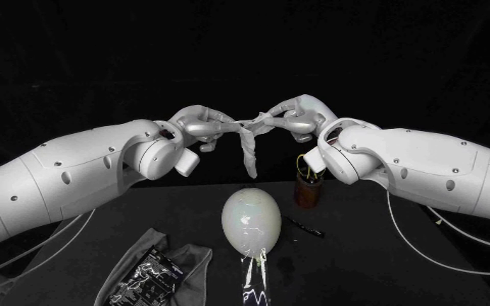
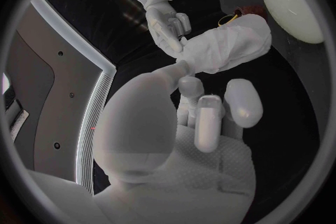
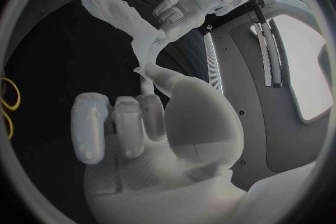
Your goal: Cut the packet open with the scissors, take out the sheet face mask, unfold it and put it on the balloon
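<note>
Both hands are raised above the table and hold the white sheet mask (image 1: 248, 139) between them. My left hand (image 1: 201, 125) pinches one upper corner and my right hand (image 1: 296, 118) pinches the other, so the mask hangs down in a crumpled strip. In the left wrist view the mask (image 2: 227, 47) bunches beyond my left hand (image 2: 203, 112). In the right wrist view the mask (image 3: 122, 17) stretches from my right hand (image 3: 150, 117) to the other hand. The pale balloon (image 1: 251, 219) stands on the table below the mask. The cut black packet (image 1: 151, 278) lies at the front left.
A brown holder (image 1: 307, 190) with yellow-handled scissors in it stands right of the balloon. A black pen-like object (image 1: 304, 227) lies beside the balloon. A grey cloth (image 1: 184, 260) lies under the packet. The balloon's base (image 1: 253, 285) sits near the front edge.
</note>
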Controlling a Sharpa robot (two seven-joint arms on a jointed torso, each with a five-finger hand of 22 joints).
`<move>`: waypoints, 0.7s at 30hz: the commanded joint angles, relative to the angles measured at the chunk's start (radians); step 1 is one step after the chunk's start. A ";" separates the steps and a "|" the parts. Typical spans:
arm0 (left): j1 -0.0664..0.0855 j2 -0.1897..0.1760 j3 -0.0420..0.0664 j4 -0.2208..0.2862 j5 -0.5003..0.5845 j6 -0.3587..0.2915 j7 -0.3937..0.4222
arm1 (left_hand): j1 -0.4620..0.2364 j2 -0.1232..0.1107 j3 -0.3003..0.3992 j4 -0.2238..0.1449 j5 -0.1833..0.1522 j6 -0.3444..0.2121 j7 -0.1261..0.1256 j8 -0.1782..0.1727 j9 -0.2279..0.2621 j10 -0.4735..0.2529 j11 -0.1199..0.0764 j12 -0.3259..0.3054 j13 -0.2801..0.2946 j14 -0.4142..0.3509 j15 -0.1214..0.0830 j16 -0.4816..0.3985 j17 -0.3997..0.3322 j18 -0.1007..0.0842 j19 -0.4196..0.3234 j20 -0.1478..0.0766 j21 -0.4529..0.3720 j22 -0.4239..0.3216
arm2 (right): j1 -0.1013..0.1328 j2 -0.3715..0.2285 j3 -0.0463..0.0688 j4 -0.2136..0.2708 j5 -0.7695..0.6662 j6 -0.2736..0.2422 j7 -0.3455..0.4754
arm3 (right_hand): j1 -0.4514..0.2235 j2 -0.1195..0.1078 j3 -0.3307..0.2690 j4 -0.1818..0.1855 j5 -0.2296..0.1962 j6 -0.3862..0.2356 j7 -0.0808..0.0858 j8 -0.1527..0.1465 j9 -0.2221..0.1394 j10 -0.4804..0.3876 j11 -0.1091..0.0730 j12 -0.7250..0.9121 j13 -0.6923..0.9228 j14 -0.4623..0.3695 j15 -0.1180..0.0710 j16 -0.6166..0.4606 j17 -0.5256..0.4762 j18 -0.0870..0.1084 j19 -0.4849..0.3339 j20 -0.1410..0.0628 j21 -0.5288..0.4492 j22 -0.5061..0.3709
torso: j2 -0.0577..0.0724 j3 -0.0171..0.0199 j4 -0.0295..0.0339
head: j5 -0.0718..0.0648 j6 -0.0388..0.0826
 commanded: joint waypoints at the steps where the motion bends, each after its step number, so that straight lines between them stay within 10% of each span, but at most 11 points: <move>1: 0.017 0.009 0.001 -0.023 -0.080 0.105 -0.059 | -0.002 -0.006 0.022 -0.015 0.003 0.004 -0.001 0.004 0.049 0.023 -0.017 -0.004 -0.001 0.103 -0.005 0.004 0.254 -0.010 0.006 -0.003 0.006 0.001 | 0.012 0.007 0.001 -0.023 -0.121 0.099 -0.004 | 0.002 0.005 0.003 -0.002 0.002 0.006 0.001 0.077 0.104 0.062 -0.004 0.002 0.198 0.105 -0.007 0.003 0.263 -0.015 0.057 -0.003 0.007 0.234 | 0.000 0.0001 0.0001 | 0.002 0.004; 21: 0.079 0.044 -0.002 -0.115 -0.195 0.165 -0.089 | -0.006 -0.011 0.028 -0.019 0.003 0.004 -0.001 0.005 0.051 0.024 -0.017 -0.009 -0.007 0.104 -0.005 0.005 0.257 -0.010 0.008 -0.002 0.009 0.006 | 0.052 0.048 0.001 -0.119 -0.366 0.199 0.018 | -0.003 -0.001 0.001 -0.002 0.002 0.008 0.001 0.078 0.105 0.063 -0.004 0.002 0.198 0.105 -0.007 0.003 0.263 -0.017 0.064 -0.003 0.018 0.238 | 0.002 -0.0007 0.0004 | 0.003 0.009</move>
